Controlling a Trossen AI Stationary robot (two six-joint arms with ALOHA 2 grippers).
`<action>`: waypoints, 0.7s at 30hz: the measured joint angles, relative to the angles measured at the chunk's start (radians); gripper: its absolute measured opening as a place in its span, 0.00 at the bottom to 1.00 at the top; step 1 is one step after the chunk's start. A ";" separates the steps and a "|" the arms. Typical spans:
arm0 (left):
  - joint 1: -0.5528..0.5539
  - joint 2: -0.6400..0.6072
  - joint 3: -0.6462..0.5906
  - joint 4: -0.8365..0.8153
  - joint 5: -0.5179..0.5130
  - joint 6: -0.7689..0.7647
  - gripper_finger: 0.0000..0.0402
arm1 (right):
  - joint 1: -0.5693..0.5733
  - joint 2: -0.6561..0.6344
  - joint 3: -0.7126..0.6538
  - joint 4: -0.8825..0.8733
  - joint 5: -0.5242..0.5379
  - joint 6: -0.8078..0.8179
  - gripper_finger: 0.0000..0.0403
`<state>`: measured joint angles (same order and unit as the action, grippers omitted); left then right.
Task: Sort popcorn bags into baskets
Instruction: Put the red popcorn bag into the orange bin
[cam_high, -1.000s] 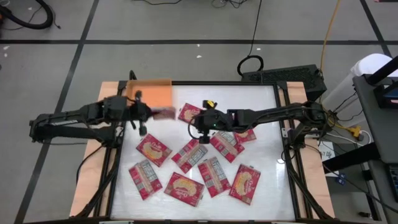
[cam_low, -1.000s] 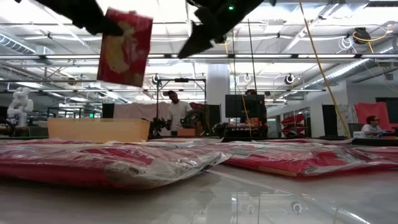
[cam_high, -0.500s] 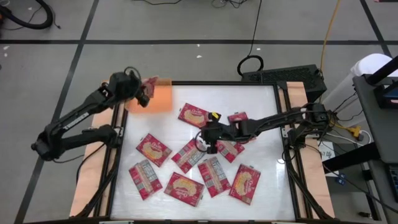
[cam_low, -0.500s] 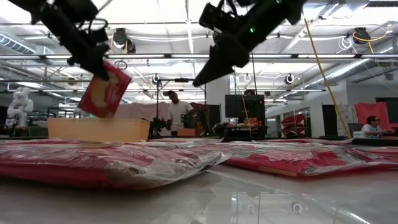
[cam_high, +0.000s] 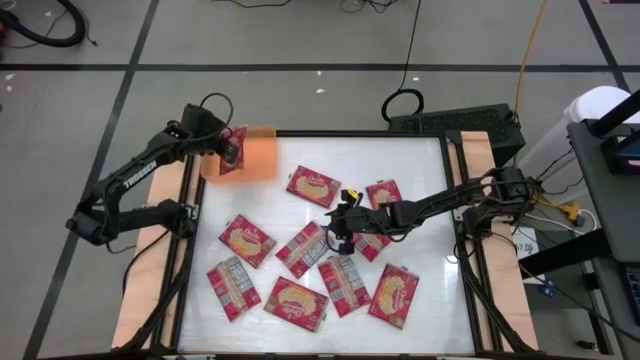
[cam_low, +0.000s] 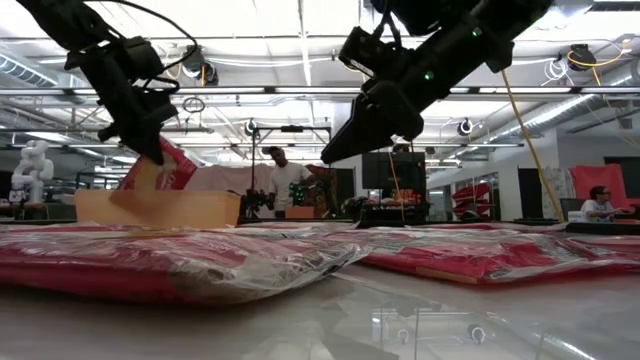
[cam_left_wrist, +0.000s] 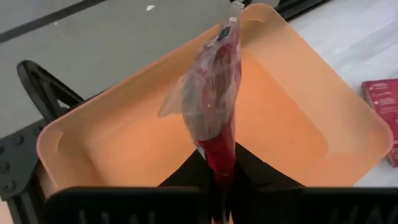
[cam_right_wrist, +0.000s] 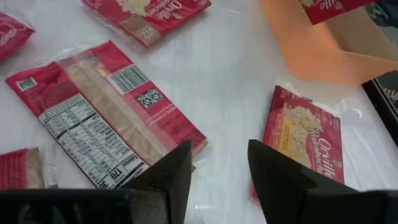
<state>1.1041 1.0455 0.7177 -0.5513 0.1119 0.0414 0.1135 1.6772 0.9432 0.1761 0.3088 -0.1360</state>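
The orange basket (cam_high: 262, 160) sits at the table's far left corner. My left gripper (cam_high: 228, 150) hangs over it, shut on a red popcorn bag (cam_left_wrist: 214, 106), which shows above the basket wall (cam_low: 160, 208) in the low view. Several more popcorn bags (cam_high: 300, 250) lie flat on the white table. My right gripper (cam_high: 337, 238) stands open a little above the table's middle. It is over the gap between a bag lying label side up (cam_right_wrist: 106, 106) and one lying picture side up (cam_right_wrist: 305, 143), with nothing between its fingers. My left gripper pinches one end of the popcorn bag (cam_left_wrist: 219, 165) between its two fingers, slanting down from the table's left side. The bag shows edge-on and reaches out past the fingers over the basket floor (cam_left_wrist: 286, 130). Its low end (cam_low: 150, 185) is hidden behind the basket wall.
Light wooden boards (cam_high: 145, 290) (cam_high: 492, 170) flank the white table. A black box (cam_high: 460, 122) and cables lie beyond the far edge. People (cam_low: 285, 178) stand in the room behind. Bare table lies between the basket and the bags (cam_high: 250, 200).
My left gripper has swung from over the table to the far left corner, carrying the bag. It sank and rolled, and the bag now stands edge-on over the basket. My right gripper has come down and a little toward the near edge, staying open.
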 joint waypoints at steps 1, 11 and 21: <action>0.001 0.000 0.000 0.005 0.003 -0.010 0.09 | 0.000 0.000 0.000 0.001 0.000 0.000 0.37; -0.001 0.001 0.000 -0.022 -0.001 0.037 0.23 | 0.000 0.000 0.000 0.019 0.000 0.001 0.37; -0.081 0.068 0.000 -0.024 -0.184 0.048 0.43 | 0.000 0.000 0.000 0.035 -0.026 0.001 0.37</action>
<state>1.0234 1.1131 0.7177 -0.5758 -0.0716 0.0892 0.1131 1.6772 0.9432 0.2108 0.2832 -0.1347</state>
